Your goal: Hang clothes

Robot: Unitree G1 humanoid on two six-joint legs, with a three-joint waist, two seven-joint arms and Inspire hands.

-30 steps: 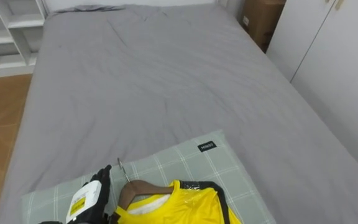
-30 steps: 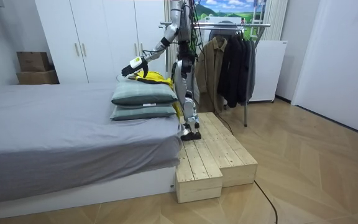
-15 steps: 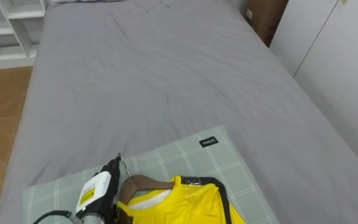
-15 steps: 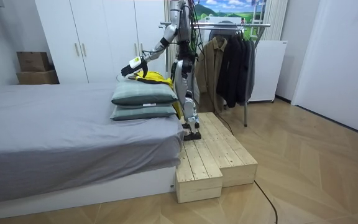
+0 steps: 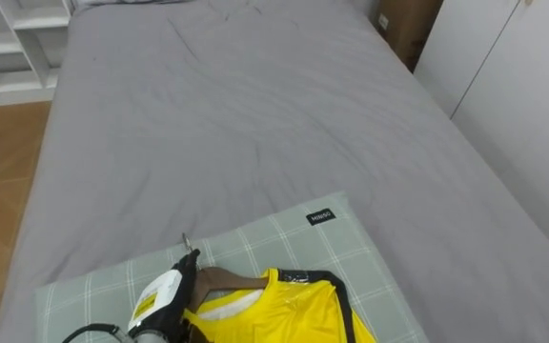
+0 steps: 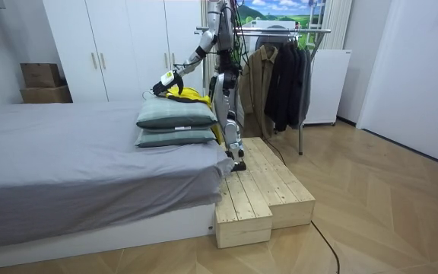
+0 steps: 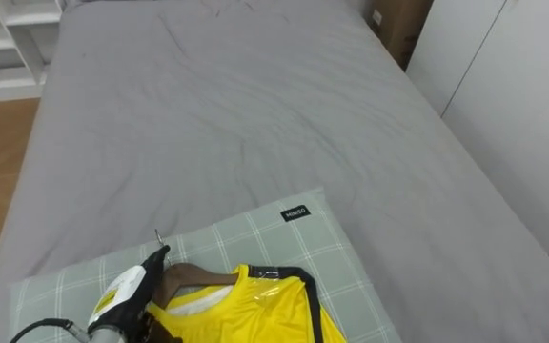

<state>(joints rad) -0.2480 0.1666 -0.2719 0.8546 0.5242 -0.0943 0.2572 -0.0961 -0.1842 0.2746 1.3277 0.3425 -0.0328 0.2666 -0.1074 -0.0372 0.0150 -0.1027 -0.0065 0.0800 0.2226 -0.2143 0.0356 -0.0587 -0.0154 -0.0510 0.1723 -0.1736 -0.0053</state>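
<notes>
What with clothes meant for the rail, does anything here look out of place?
Yes: a yellow garment on a wooden hanger lies on the checked pillow on the bed, not on the clothes rail behind the robot, where dark coats hang. The left hand is at the hanger's neck.

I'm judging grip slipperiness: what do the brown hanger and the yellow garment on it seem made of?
Brown curved hanger: looks like varnished wood, smooth with a slight sheen; its thin grey hook looks like metal. Yellow garment with black trim: probably a slick synthetic fabric, judging by glossy highlights near the collar.
</notes>
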